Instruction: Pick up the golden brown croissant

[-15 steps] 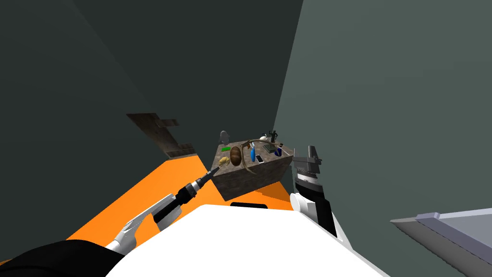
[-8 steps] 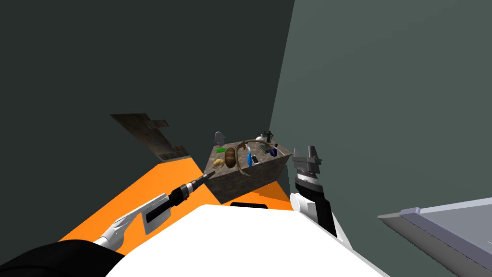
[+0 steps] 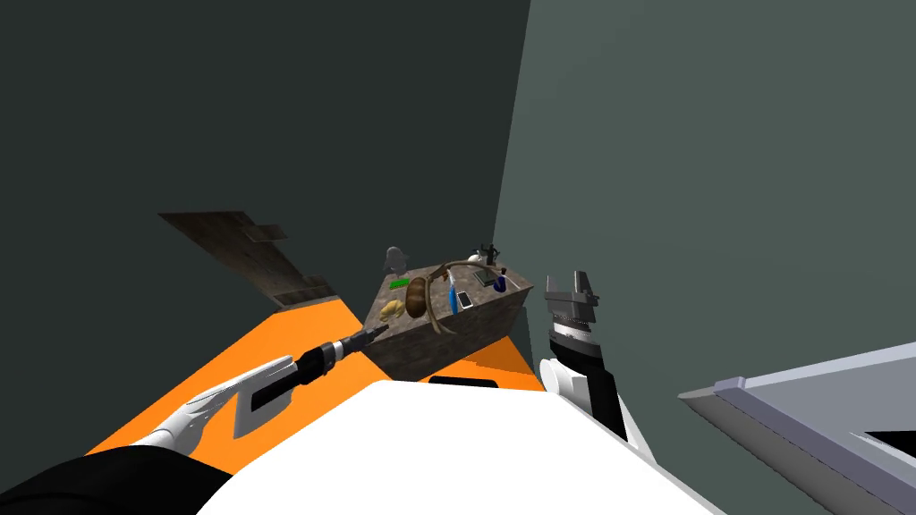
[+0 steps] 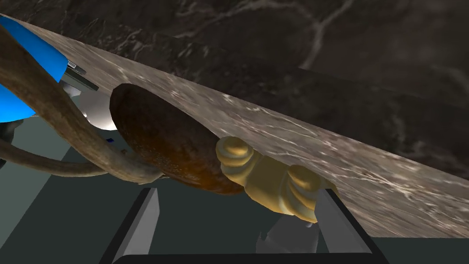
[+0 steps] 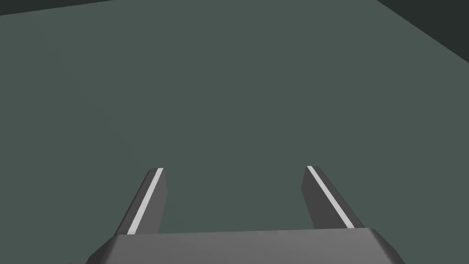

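Head view: the left arm is stretching out low, the left gripper pointing at the near corner of the stone table, where the croissant is lying against a brown loaf. The right gripper is standing upright beside the table.
Left wrist view: the fingers are gaping wide short of the croissant, grasping nothing.
Right wrist view: the jaws are standing released.
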Robot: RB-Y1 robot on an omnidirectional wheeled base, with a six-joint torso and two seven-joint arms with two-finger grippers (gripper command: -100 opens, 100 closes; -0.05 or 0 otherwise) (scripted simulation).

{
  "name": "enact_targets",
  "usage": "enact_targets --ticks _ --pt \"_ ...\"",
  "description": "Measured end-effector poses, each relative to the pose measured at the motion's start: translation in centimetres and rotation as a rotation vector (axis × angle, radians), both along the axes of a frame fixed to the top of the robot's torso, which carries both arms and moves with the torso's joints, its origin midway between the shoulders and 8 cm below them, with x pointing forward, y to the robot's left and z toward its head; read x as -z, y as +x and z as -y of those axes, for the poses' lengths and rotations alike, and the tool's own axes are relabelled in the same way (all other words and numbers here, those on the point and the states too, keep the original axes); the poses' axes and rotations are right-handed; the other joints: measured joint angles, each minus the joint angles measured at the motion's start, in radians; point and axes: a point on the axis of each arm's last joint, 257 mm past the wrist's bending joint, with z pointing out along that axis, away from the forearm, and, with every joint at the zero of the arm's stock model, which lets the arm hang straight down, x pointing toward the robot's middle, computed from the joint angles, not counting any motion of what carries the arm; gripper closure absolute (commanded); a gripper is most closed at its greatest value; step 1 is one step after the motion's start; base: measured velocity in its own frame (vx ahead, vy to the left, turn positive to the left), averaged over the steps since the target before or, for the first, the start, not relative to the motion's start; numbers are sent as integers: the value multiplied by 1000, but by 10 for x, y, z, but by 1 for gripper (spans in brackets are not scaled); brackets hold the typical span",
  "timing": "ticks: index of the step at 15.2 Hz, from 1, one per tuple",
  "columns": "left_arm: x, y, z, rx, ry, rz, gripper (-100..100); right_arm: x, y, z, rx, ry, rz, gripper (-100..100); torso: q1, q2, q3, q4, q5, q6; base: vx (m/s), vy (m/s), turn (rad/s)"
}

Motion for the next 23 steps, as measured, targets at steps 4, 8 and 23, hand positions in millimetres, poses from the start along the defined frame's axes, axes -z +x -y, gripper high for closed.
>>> enact_targets --ticks 4,8,23 --pt "8 -9 -40 -1 115 -60 -100 0 0 0 0 0 0 0 0 2 1 0 0 0 48 -93 -82" --pt "15 -25 -82 -3 233 -128 -100 0 0 0 0 0 0 0 0 0 0 0 0 0 66 -95 -97" --pt "34 -88 -193 -39 510 -316 -100 0 0 0 0 0 0 0 9 4 2 1 3 0 48 -50 -77"
